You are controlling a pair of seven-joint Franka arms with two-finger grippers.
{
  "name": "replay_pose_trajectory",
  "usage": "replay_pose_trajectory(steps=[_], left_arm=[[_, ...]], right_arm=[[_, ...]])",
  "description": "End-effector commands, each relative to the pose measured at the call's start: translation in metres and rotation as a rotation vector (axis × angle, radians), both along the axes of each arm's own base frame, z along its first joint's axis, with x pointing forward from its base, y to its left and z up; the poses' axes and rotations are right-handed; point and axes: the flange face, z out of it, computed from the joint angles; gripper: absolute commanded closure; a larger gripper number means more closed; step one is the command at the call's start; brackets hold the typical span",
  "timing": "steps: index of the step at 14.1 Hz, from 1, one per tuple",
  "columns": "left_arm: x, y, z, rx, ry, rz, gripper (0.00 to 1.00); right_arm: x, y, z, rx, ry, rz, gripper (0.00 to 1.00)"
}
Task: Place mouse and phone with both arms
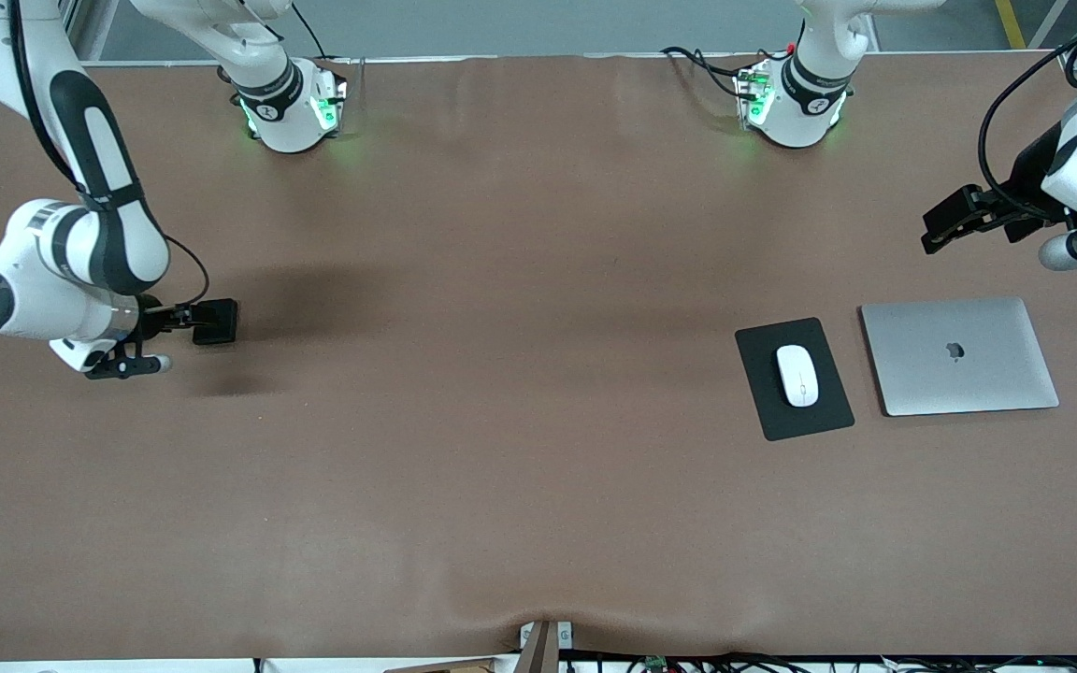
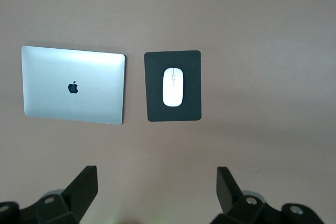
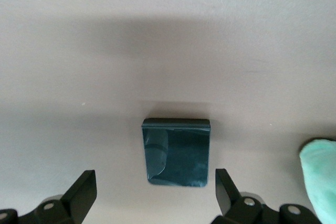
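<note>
The white mouse [image 1: 797, 375] lies on a black mouse pad [image 1: 819, 416] beside a closed silver laptop, and shows in the left wrist view [image 2: 173, 86]. My left gripper [image 1: 940, 227] [image 2: 157, 178] is open and empty, up over bare table at the left arm's end. The black phone [image 1: 219, 322] lies flat on the table at the right arm's end. In the right wrist view the phone [image 3: 176, 153] sits just ahead of the open fingers, apart from both. My right gripper [image 1: 185, 320] [image 3: 155, 179] is open and low beside it.
The silver laptop [image 1: 959, 355] [image 2: 73, 85] lies beside the mouse pad [image 2: 191, 85], toward the left arm's end. The brown table cover [image 1: 501, 421] spans the whole table. A pale green blur [image 3: 321, 182] shows at the right wrist view's edge.
</note>
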Motion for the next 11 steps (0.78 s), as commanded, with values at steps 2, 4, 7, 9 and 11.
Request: replay_pose_trajectory(steps=[2,4,7,9,11], left_arm=[[-0.002,0.0,0.008,0.004,-0.021,-0.01,0.0],[-0.001,0.0,0.007,0.004,-0.018,-0.009,0.0],[-0.003,-0.005,0.004,0.008,-0.004,-0.018,0.0],[-0.004,-0.002,0.004,0.017,-0.004,-0.017,0.0],[-0.005,-0.002,0.005,0.02,-0.006,-0.019,0.0]], right_arm=[[0.008,0.0,0.055,0.006,-0.007,0.031,0.0],[0.017,0.003,0.081,0.023,0.053,0.037,0.0],[0.028,0.002,0.115,0.035,0.066,0.048,0.0],[0.04,0.008,0.157,0.037,0.071,0.064,0.0],[0.05,0.026,0.191,0.038,0.101,0.1,0.0]])
